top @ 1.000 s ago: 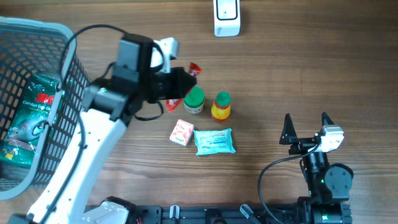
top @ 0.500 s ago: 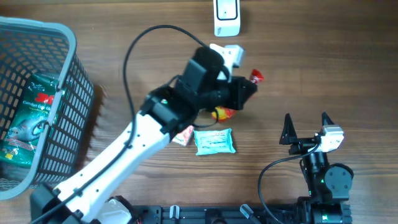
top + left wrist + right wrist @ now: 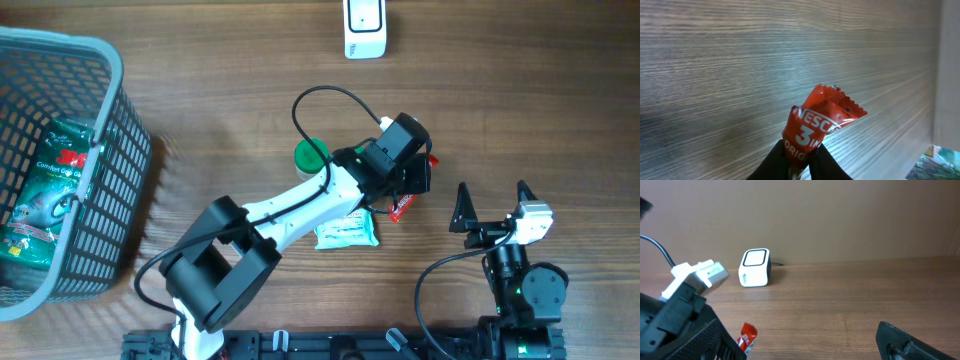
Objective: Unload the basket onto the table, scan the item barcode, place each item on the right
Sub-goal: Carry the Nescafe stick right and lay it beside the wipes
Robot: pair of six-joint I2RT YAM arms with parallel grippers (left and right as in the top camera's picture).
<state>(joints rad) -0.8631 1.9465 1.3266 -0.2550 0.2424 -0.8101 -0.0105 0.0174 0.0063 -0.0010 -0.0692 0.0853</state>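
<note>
One red sachet is pinched by the left hand, which has been swung across the surface toward the wide-open right hand, well apart from the scanner; scanning is judged undone.

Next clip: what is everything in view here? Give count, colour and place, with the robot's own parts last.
table: 1, brown wood, under everything
basket: 1, grey mesh, left edge
bag: 1, green, inside the basket
scanner: 1, white, far edge, centre
jars: 2, green lids, centre, beside the left arm
flat packet: 1, teal, near centre, partly under the left arm
sachet: 1, red, right of centre, pinched by one end
left gripper: 1, black, shut on the sachet
right gripper: 1, black, near right, open and empty
</note>
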